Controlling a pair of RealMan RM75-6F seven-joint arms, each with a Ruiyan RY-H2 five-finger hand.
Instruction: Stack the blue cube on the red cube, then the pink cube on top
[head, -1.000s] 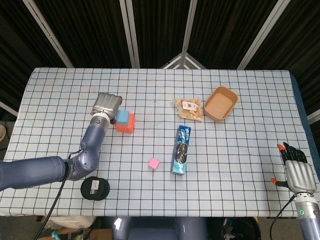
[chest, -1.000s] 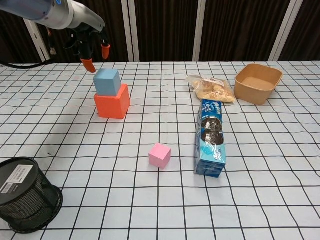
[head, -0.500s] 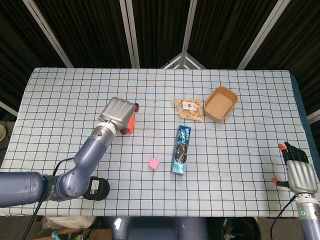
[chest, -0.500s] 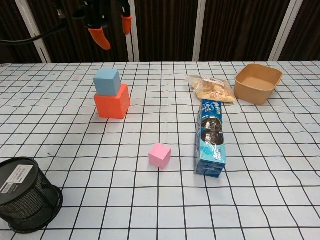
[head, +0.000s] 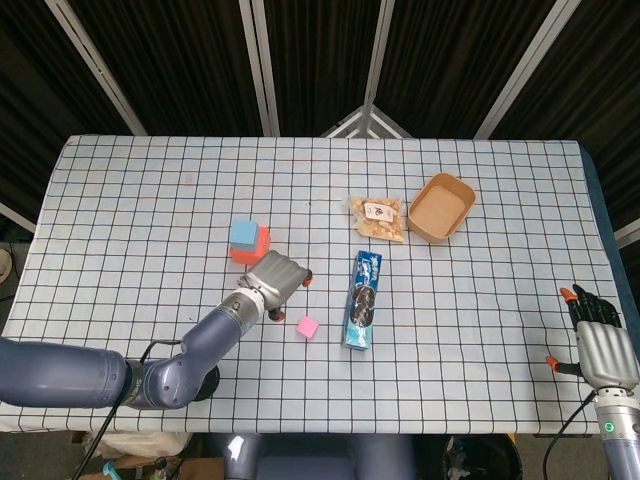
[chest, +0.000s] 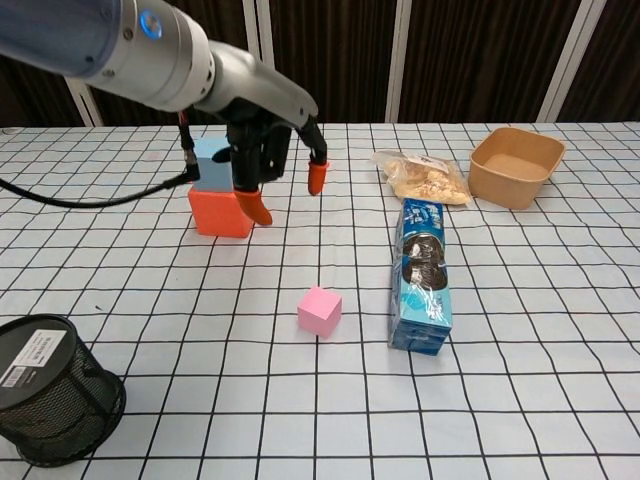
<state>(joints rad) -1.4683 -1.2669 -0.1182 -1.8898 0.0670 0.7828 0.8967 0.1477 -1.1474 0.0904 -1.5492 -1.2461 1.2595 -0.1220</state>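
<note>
1. The pink cube (chest: 319, 310) is sitting alone on the checked tablecloth (chest: 520, 380), near the front middle, just left of the blue cookie package (chest: 421, 276) but apart from it; it is looking small, rigid and probably light, with smooth flat faces that may be a little slippery, so a pinch across two opposite side faces, thumb against a finger, is seeming the soundest hold.
2. The blue cube (chest: 209, 163) is sitting on top of the red cube (chest: 221, 209) at the far left of the pink one, so the first stacking step is appearing done and the pink cube is remaining to be placed; the small top face is calling for a level, gentle release.
3. The left hand (chest: 268, 152) is hanging above the table between the stack and the pink cube, holding nothing; its orange-tipped fingers (chest: 317, 177) are pointing downward and spreading apart, touching no cube.
4. The right hand (head: 597, 340) is resting at the near right edge, well apart from all the cubes, holding nothing that is showing; how far its fingers are parting I cannot tell.
5. A black mesh cup (chest: 52, 400) is standing near left; a snack bag (chest: 424, 177) and a brown bowl (chest: 515, 165) are lying far right.
</note>
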